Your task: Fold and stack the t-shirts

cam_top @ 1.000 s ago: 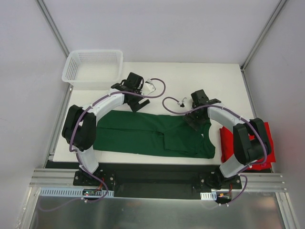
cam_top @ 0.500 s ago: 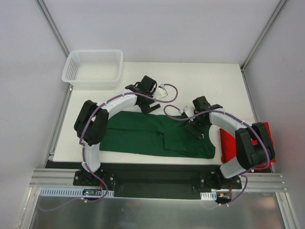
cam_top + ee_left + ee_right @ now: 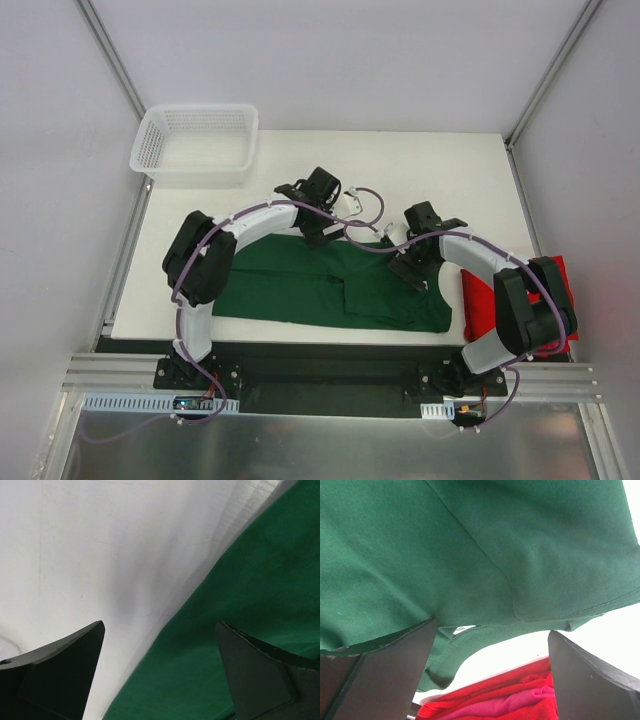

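**Left wrist view.** Your left end effector [image 3: 160,624] stood spread wide and gripped nothing. The edge of the green t-shirt [image 3: 260,595] ran diagonally through the gap, with bare desk [image 3: 100,540] at the upper left. Both fingers were cut off by the bottom of the frame. Whether they touched the cloth could not be told.

**Right wrist view.** Your right end effector [image 3: 492,626] was likewise spread wide and empty, above the green shirt's neckline. A small white label [image 3: 460,628] showed at the collar but was too small to read. The red t-shirt [image 3: 510,702] appeared at the bottom centre, cropped by the frame edge and partly screened by the fingers.

**Top view.** The green shirt lay flat across the lower centre of the desk, its long side running left to right. The left end effector was at its upper edge and the right one over its right part. Dark fingers against dark cloth were hard to separate. The red shirt sat bunched at the lower right, largely hidden by the right arm, so its outline was unclear. A white mesh basket [image 3: 150,150] stood at the upper left.
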Tool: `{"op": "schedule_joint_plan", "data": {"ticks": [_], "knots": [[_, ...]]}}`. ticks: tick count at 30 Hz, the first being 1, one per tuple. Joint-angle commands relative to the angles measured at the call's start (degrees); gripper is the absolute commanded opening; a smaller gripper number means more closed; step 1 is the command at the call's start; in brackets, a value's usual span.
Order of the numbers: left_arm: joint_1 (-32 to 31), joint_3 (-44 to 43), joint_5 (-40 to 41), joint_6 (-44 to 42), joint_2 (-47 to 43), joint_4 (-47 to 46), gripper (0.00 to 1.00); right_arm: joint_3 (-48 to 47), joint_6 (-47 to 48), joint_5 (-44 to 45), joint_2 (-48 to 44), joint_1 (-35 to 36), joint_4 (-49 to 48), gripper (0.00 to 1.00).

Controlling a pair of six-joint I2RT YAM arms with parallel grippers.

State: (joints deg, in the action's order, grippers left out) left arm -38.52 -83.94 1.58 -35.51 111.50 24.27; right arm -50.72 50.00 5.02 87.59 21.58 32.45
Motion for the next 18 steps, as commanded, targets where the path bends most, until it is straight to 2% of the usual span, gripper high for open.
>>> {"op": "schedule_joint_plan", "data": {"ticks": [1,18], "knots": [[0.29,-0.17,-1.06,-0.26,2.75,0.86,0.94,-0.70,0.19,-1.94,-1.19,0.13,2.53,0.96],[0.29,-4.83,1.84,-2.99,9.34,0.78,0.94,1.59,1.33,-1.77,-5.06,4.17,6.05,0.96]]}}
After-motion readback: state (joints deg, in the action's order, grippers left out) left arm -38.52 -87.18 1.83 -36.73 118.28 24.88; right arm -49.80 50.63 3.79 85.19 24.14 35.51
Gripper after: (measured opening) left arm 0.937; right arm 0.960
